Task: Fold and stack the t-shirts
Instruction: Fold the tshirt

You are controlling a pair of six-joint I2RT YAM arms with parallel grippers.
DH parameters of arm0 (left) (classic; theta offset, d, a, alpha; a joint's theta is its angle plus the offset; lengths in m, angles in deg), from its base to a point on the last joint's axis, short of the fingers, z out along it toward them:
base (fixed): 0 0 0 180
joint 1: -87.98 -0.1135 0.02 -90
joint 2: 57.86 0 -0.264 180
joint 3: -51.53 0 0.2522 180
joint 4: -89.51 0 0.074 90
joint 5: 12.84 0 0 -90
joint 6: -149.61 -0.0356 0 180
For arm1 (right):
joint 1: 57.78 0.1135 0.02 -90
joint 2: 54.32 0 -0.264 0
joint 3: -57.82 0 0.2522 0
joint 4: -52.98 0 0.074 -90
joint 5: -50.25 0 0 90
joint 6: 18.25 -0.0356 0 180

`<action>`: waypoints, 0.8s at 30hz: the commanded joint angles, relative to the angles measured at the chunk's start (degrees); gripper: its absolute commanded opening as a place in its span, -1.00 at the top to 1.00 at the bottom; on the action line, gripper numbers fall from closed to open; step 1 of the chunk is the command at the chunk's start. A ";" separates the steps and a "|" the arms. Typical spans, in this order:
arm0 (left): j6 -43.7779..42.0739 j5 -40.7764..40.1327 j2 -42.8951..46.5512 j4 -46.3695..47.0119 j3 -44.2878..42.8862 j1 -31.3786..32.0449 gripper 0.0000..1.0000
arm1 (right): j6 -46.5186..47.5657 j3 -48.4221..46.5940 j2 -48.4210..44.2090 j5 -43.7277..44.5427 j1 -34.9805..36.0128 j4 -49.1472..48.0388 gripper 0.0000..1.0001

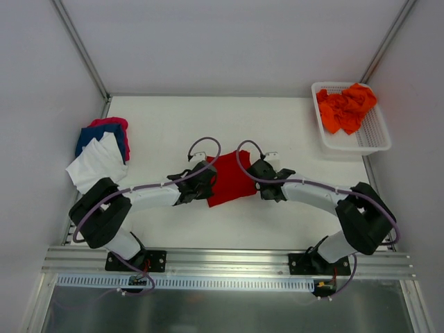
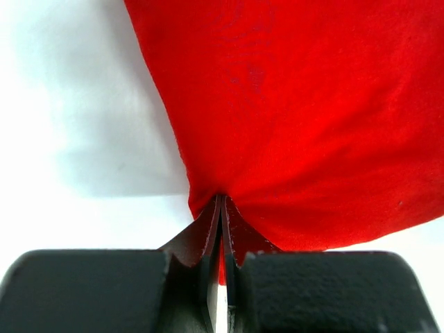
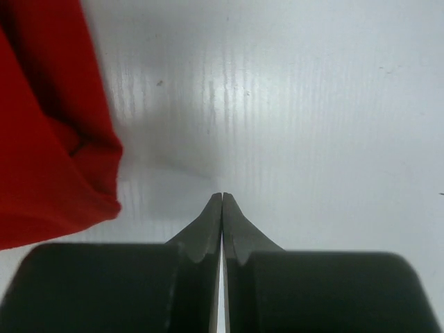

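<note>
The deep red t-shirt is shown as plain, smooth cloth, gathered into a few soft creases at the tip of the left gripper; its edge is clamped between the closed jaws; the right gripper is closed on nothing, the shirt's rounded fold being seen to its left against the white table.

Two arms are on show here, the left arm and the right arm, each built from white tube links joined by bulky black joint housings. A thin purple-grey cable is looped along each one. Black base plates are seen at the feet. On the left end effector and the right end effector, dark tapered fingers are mounted on blocky matte-black bodies.
</note>
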 commanded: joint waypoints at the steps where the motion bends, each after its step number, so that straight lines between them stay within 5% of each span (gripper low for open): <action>1: -1.61 -2.68 5.79 -4.67 1.67 -0.09 1.00 | 0.54 0.37 -8.12 3.92 1.30 2.86 0.99; 7: -5.39 -4.53 17.66 -8.53 -3.15 -0.01 1.00 | 5.37 -3.13 -23.13 0.77 1.66 2.69 0.99; 10: -8.38 -7.42 22.14 -8.63 -6.32 -0.01 0.50 | 8.71 -6.38 -25.36 -0.56 1.31 2.25 0.99; 11: -9.17 -8.74 23.28 -8.63 -7.72 -0.01 0.10 | 9.68 -7.18 -25.10 -0.39 1.30 2.16 0.99; 14: -13.64 -12.17 21.99 -8.63 -10.89 -0.36 -0.31 | 10.48 -9.47 -21.50 -2.58 0.34 0.94 0.99; 24: -12.08 1.17 7.83 -0.12 -10.72 -5.63 -0.01 | 10.04 -14.47 -1.66 -16.46 -2.91 -10.75 0.99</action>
